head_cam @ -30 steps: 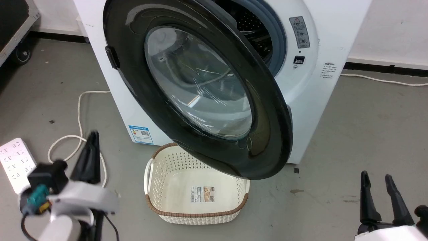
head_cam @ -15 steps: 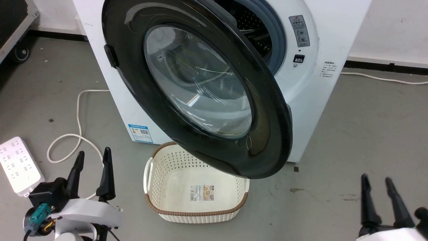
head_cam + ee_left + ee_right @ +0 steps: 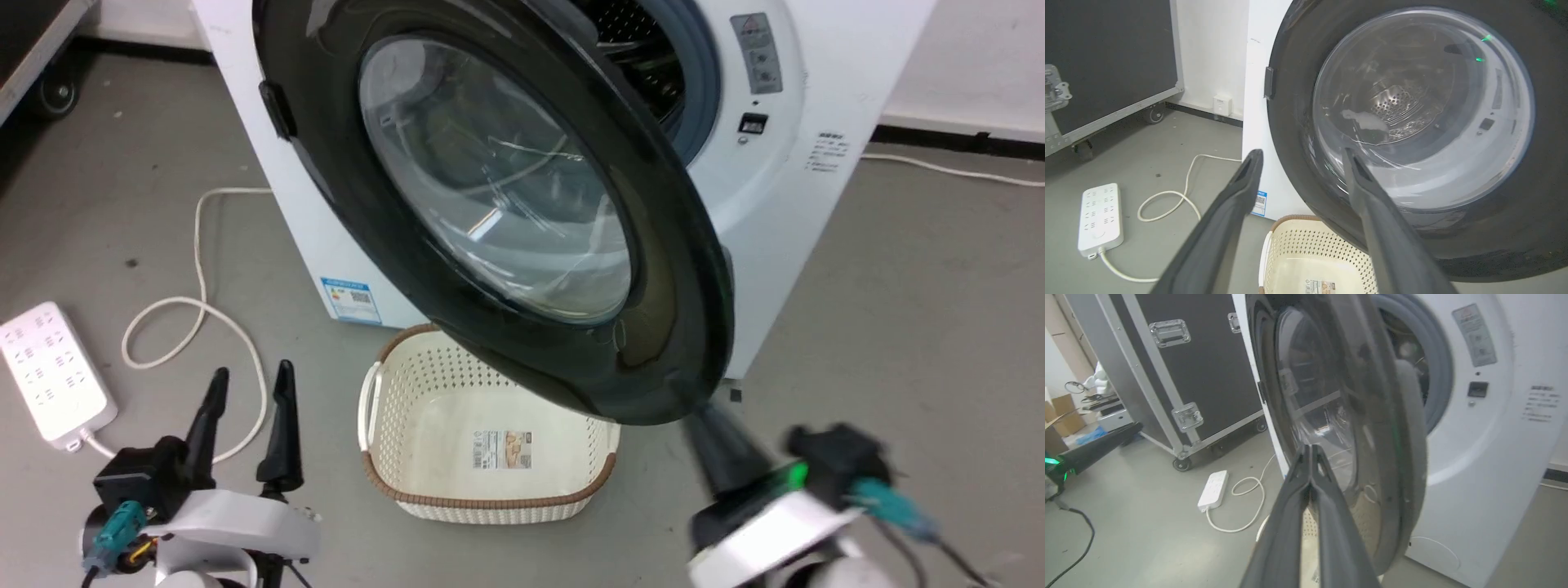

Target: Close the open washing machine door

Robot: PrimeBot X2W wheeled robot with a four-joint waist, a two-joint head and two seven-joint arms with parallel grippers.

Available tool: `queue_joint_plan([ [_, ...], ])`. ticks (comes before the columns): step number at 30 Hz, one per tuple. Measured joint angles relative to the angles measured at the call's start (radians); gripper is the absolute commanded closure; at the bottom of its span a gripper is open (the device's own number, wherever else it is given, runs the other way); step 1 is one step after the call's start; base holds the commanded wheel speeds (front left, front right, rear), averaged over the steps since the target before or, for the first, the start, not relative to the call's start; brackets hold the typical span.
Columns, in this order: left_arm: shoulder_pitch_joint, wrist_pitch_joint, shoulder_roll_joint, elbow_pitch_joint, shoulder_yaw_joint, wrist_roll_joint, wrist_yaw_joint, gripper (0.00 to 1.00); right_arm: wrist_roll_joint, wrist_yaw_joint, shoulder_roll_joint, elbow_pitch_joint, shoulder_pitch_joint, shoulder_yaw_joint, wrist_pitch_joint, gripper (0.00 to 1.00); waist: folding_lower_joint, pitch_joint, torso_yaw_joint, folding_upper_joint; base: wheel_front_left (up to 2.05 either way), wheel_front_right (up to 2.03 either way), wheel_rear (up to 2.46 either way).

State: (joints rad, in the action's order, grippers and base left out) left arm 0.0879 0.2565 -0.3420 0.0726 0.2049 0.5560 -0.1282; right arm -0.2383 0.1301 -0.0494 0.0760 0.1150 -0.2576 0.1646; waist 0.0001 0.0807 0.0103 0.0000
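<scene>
At the near edge of the head view, two grippers are listed. One left gripper [image 3: 251,369] is held low at the left above the grey floor [image 3: 898,310], its two dark fingers spread wide apart with nothing between them. In its own wrist view, the left gripper [image 3: 1301,151] is pointed toward the door's lower left. One right gripper [image 3: 710,433], blurred, is raised at the lower right. Its two fingers are pressed together into one point and nothing is held. The tip is seen just at the door's lower free edge, but contact cannot be confirmed.

Next are entered one cream perforated basket [image 3: 490,503] with a brown rim, standing on the floor, one white power strip [image 3: 51,376] and one looped white cable [image 3: 196,302].

Above the basket, one washing machine door [image 3: 678,269] is recorded. It is large, round and glossy black, with one bulging clear glass window [image 3: 498,171] streaked by reflections and one small black block [image 3: 277,110] on its left rim. It is open, swung out from the machine's left side, with its lower rim hanging over the basket's rear.

Behind it are noted one white washing machine [image 3: 824,82], one grey rubber ring [image 3: 702,82], one perforated steel drum [image 3: 629,33] and one blue label [image 3: 351,300].

Farthest off are one black flight case [image 3: 1208,367] on castors, one wall socket [image 3: 1222,105] and one second cable [image 3: 939,167] by the wall.
</scene>
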Motion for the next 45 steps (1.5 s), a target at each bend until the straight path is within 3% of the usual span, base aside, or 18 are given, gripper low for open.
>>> queue_joint_plan([
  [6,0.011,0.000,0.018,0.005,0.002,-0.005,0.015,0.00,-0.009,0.000,0.001,0.126,0.043,-0.016,-0.007,1.00,0.0000,0.019,0.021,0.0000,0.00,0.00,0.00],
  [14,0.050,0.000,0.028,0.012,-0.007,-0.025,0.044,0.00,0.006,0.003,0.006,0.266,0.164,0.173,0.054,1.00,0.0000,0.077,0.056,0.0000,0.00,0.00,0.00],
  [31,0.186,0.000,0.098,-0.009,-0.025,-0.090,0.115,0.00,0.259,0.002,0.003,0.396,0.569,0.562,0.084,1.00,0.0002,0.286,0.148,0.0000,0.00,0.00,0.00],
  [38,0.205,0.000,0.122,0.001,-0.046,-0.118,0.146,0.00,0.324,0.002,0.004,0.412,0.679,0.645,0.088,1.00,0.0001,0.340,0.186,0.0000,0.00,0.00,0.00],
  [45,0.205,0.000,0.146,0.017,-0.073,-0.142,0.167,0.00,0.328,0.004,0.015,0.414,0.699,0.670,0.088,1.00,0.0000,0.328,0.184,0.0000,0.00,0.00,0.00],
])
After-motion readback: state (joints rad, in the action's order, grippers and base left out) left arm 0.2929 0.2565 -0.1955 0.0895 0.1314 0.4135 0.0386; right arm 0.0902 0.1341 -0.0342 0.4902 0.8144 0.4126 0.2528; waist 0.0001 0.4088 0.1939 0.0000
